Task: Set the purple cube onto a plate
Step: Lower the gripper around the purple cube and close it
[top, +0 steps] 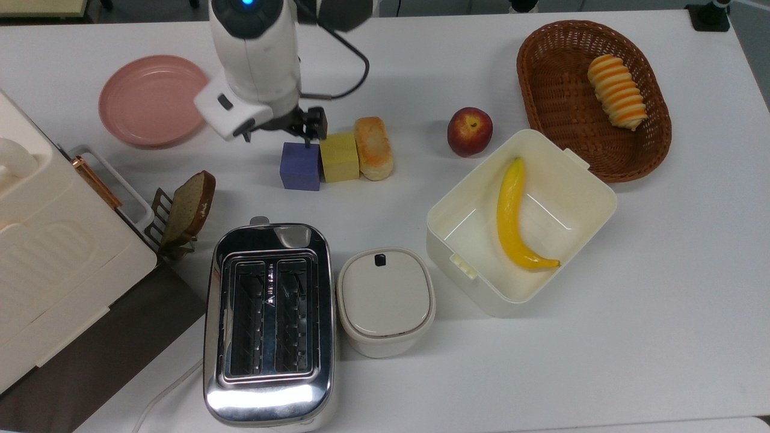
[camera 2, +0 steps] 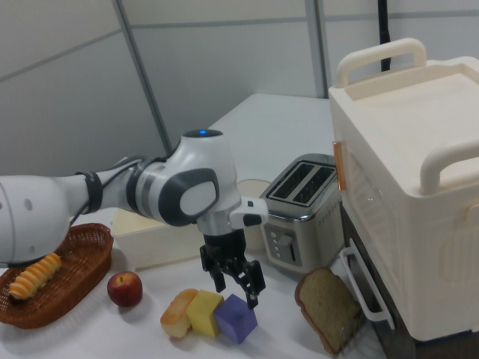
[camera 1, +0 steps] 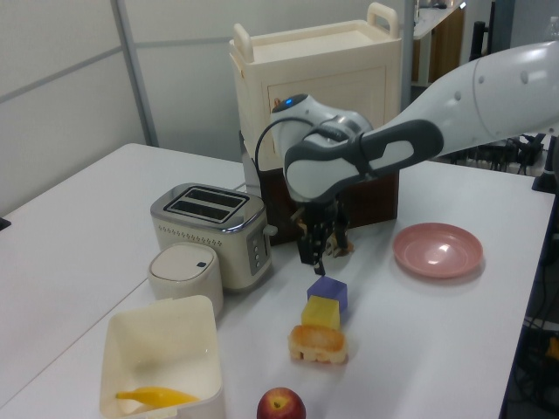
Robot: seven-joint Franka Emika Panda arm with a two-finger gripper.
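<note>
Gripper (camera 2: 233, 278), fingers spread apart and empty, hangs just above the purple cube (camera 2: 236, 318), whose one side touches the yellow cube (camera 2: 203, 312).

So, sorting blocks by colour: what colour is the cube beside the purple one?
Yellow cube, clearest in the top view.

on the table (top: 631, 337) there are two cubes, one purple cube (top: 300, 166) and one yellow cube (top: 339, 157). there is one plate (top: 153, 100), one wicker basket (top: 541, 66), one toaster (top: 269, 328), one open cream box (top: 592, 207) and one lidded cream pot (top: 385, 300). food counts: one banana (top: 511, 216), one peach (top: 470, 131), one bread roll (top: 373, 147), one striped pastry (top: 617, 91), one bread slice (top: 190, 206).
</note>
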